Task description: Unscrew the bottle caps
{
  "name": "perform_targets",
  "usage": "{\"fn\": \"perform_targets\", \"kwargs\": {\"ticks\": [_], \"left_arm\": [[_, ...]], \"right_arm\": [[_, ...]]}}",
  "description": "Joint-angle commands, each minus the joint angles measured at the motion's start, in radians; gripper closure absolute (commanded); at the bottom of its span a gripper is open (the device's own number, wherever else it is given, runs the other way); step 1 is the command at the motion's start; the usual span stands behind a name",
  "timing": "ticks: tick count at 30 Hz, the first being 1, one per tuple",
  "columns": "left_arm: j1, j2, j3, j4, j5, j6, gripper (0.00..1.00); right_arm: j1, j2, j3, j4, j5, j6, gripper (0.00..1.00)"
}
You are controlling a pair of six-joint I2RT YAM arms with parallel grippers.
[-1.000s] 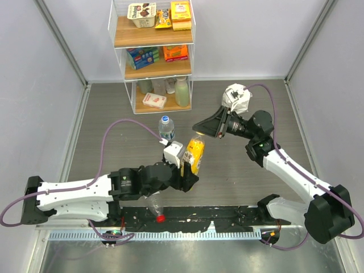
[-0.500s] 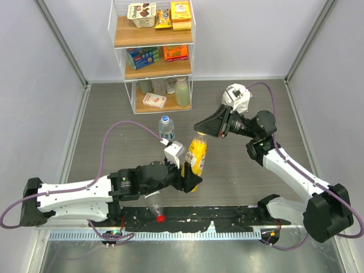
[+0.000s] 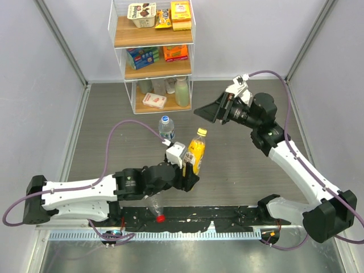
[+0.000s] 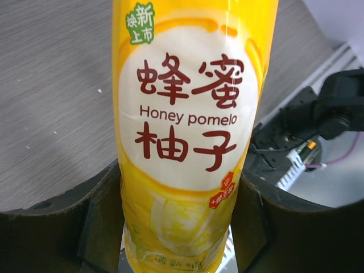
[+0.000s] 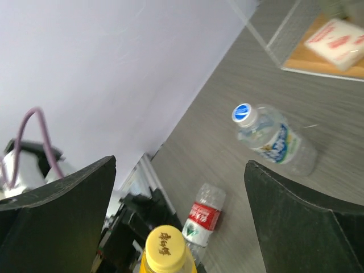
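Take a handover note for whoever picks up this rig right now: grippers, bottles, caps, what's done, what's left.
Left gripper: shut on the honey pomelo bottle, held upright.
Right gripper: open, clear of the yellow cap, touching nothing.
Blue-label bottle: upright on the table, cap on.
Red-label bottle: lying near the front edge, red cap at its neck.
Done: no cap visibly off.
Left: probably all three, yellow first.
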Motion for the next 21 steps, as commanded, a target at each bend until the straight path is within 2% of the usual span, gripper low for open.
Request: {"fn": "perform_targets", "kwargs": {"ticks": [1, 5, 8, 15, 21], "left_arm": [[-0.002, 0.072, 0.111, -0.075, -0.123, -0.010, 1.00], [-0.004, 0.151, 0.207, -0.177, -0.257, -0.050, 1.00], [-0.001, 0.223, 0.285, -0.237, -0.333, -0.050, 1.00], [0.034, 0.362, 0.437, -0.334, -0.381, -0.036, 1.00], [0.053, 0.392, 0.465, -0.331, -0.372, -0.029, 1.00]], "right_arm": [[0.006, -0.015, 0.187, -0.389, 0.246, -0.145, 0.02], [0.053, 0.018, 0.334, -0.599, 0.471, -0.230, 0.02], [0.107, 0.062, 0.415, -0.673, 0.605, -0.224, 0.01], [0.208, 0.122, 0.503, -0.761, 0.749, -0.225, 0.02], [0.221, 0.133, 0.511, -0.792, 0.775, -0.219, 0.06]]}}
